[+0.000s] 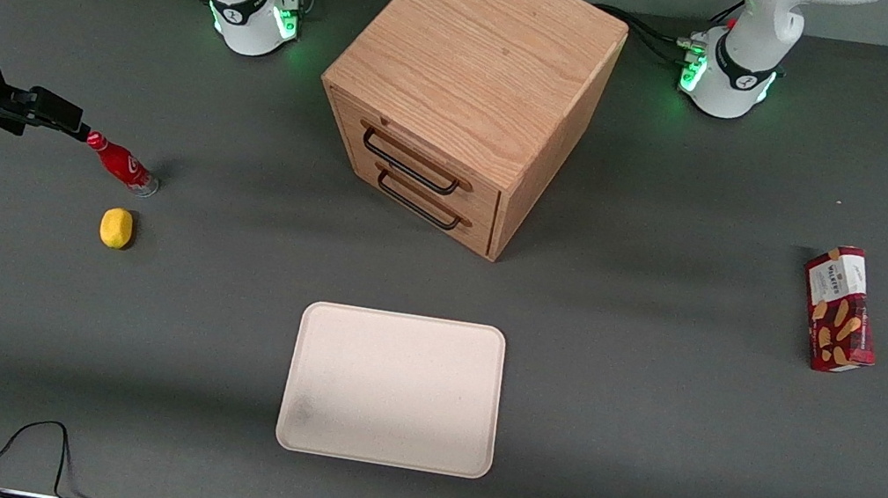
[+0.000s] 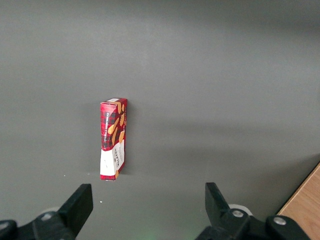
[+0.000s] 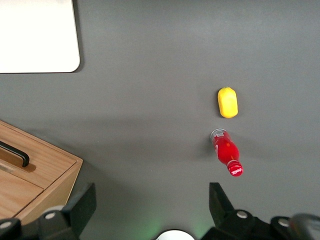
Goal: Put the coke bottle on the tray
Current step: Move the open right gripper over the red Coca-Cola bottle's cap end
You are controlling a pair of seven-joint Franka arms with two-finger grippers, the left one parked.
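1. Right hand (image 3: 150, 207) spread wide, gripping nothing, hovering at the working arm's end of the grey tabletop (image 1: 651, 406).
2. One slim red coke bottle (image 1: 121, 164), upright on the tabletop near the hand.
3. One yellow lemon (image 1: 116, 227); one flat pale beige tray (image 1: 393, 387); one wooden two-drawer cabinet (image 1: 469, 93).
4. One red snack box (image 1: 840, 309), lettered "WALKERS".

Dark grey table (image 1: 648, 424), wooden drawer cabinet (image 1: 469, 93) on it.
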